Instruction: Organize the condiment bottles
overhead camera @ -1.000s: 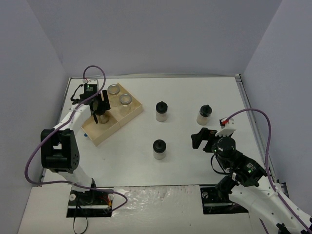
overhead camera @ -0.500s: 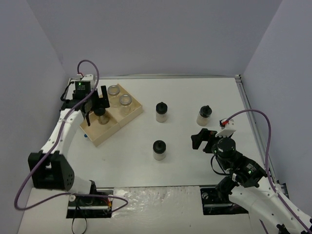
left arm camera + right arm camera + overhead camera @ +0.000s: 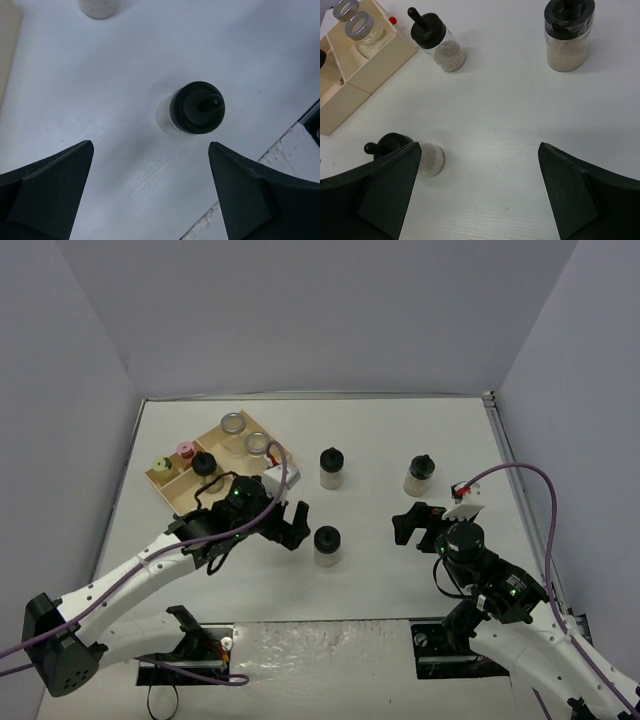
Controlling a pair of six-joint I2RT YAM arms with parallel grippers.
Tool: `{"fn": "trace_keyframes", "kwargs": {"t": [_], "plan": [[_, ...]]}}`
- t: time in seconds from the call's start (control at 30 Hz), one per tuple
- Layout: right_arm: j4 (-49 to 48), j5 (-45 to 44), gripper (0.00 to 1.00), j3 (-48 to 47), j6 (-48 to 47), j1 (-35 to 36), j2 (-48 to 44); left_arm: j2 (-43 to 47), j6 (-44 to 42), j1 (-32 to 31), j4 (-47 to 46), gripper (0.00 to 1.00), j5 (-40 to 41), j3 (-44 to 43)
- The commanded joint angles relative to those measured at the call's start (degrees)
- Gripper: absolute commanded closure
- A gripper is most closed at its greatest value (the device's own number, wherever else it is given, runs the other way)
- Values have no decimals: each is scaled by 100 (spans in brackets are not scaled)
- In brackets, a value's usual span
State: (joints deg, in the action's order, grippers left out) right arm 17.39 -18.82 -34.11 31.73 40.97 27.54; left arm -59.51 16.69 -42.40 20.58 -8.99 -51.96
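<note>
Here, the left gripper [image 3: 292, 526] hung released just beside a black-capped bottle [image 3: 326, 545]. The right gripper [image 3: 413, 526] likewise gaped, with white tabletop [image 3: 370, 552] between bottle and gripper and the wooden tray [image 3: 375, 67] near the far-left edge.

White table [image 3: 380, 430], pale grey walls [image 3: 300, 320]

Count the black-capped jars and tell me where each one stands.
4. One black-capped jar stands in the wooden tray. Three stand on the table: the middle jar, the right jar, and the near jar. None seems hidden.
</note>
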Motion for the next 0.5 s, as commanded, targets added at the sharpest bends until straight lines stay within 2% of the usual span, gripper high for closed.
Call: {"fn": "trace_keyframes", "kwargs": {"t": [0.0, 0.1, 0.23, 0.47], "plan": [[-296, -200, 0, -8, 99, 43, 23, -404, -125, -884, -1178, 3, 355, -97], [-289, -202, 0, -9, 106, 43, 32, -893, -238, -1215, -1451, 3, 451, -181], [-271, -192, 0, -34, 123, 43, 14, -1615, -297, -1359, -1443, 3, 618, -446], [-245, -192, 0, -26, 150, 43, -29, -2056, -245, -1376, -1373, 3, 1025, -596]]}}
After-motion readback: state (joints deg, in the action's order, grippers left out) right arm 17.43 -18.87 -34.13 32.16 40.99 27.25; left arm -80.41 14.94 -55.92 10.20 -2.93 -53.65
